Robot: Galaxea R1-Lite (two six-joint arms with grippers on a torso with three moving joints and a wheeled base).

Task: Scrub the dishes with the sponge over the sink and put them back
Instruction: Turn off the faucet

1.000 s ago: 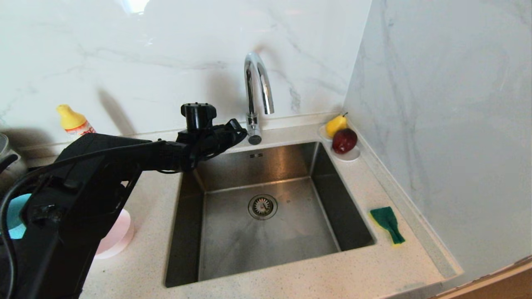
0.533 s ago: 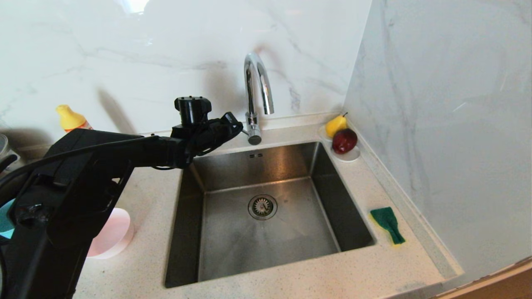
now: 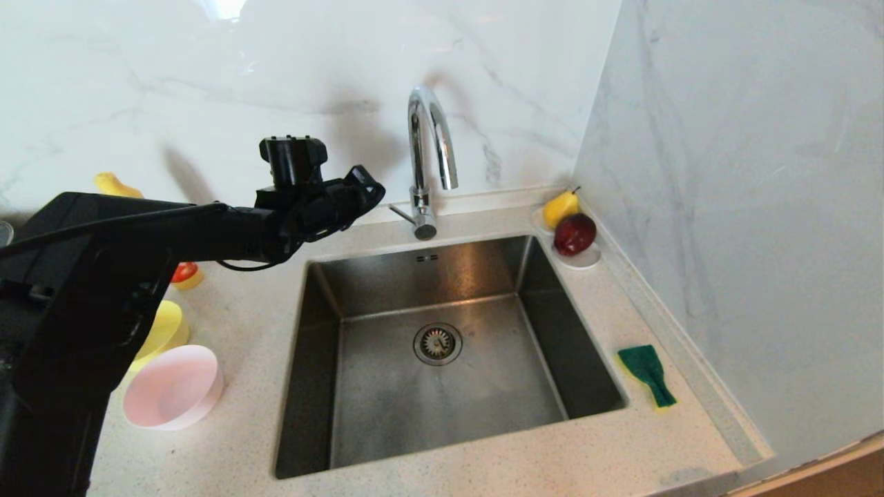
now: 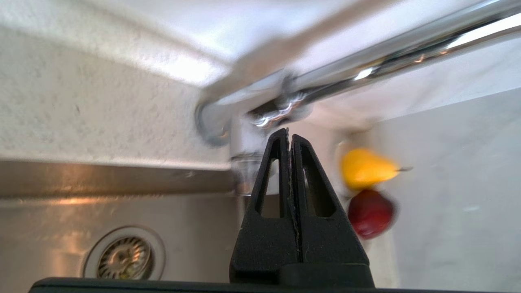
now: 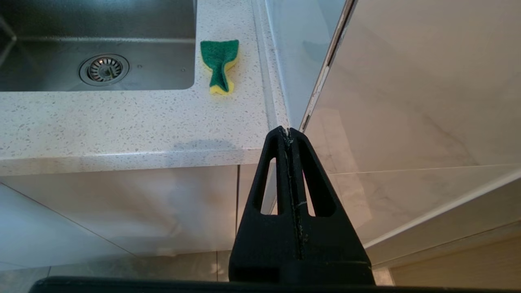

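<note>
My left gripper (image 3: 371,189) is shut and empty, held above the counter left of the faucet (image 3: 429,138); in the left wrist view its tips (image 4: 289,132) point at the faucet base (image 4: 215,122). The steel sink (image 3: 414,276) holds nothing but its drain (image 3: 436,343). A pink bowl (image 3: 173,386) and a yellow bowl (image 3: 164,330), half hidden by my left arm, stand on the counter left of the sink. The green-and-yellow sponge (image 3: 646,373) (image 5: 220,65) lies on the counter right of the sink. My right gripper (image 5: 288,132) is shut and parked below the counter's front edge.
A white saucer (image 3: 585,258) with a pear (image 3: 558,207) and a red apple (image 3: 573,233) sits in the back right corner. A yellow bottle cap (image 3: 110,183) peeks over my left arm. Marble walls close the back and right sides.
My left arm has drawn back to the left and a little up, away from the faucet lever. The pink bowl is now fully uncovered and the yellow bowl has come into view.
</note>
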